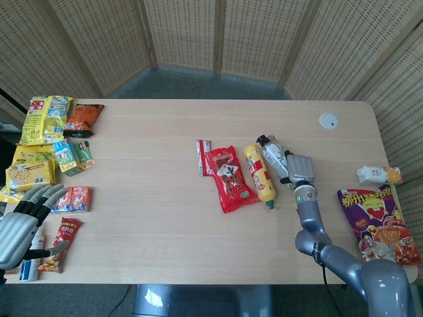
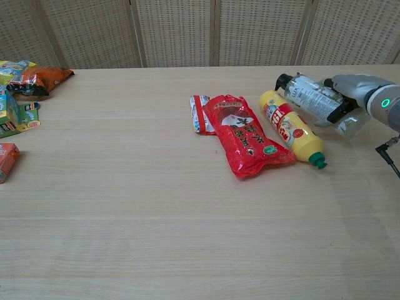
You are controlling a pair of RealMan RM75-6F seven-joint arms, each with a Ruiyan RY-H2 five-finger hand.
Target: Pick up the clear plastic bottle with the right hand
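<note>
The clear plastic bottle (image 1: 271, 152) (image 2: 309, 98) has a black cap and lies tilted, cap pointing far-left, at the right of the table. My right hand (image 1: 298, 169) (image 2: 352, 95) grips its base end, with fingers wrapped around the body. The bottle's side lies against a yellow squeeze bottle (image 1: 257, 173) (image 2: 290, 125). Whether the clear bottle is off the table I cannot tell. My left hand (image 1: 24, 221) hovers at the near left edge with fingers spread, holding nothing.
A red snack packet (image 1: 229, 177) (image 2: 246, 135) and a small red-white sachet (image 1: 203, 156) lie left of the yellow bottle. A white disc (image 1: 328, 120) sits far right. A purple chip bag (image 1: 374, 224) lies near my right arm. Several snack packs (image 1: 46, 119) crowd the left edge.
</note>
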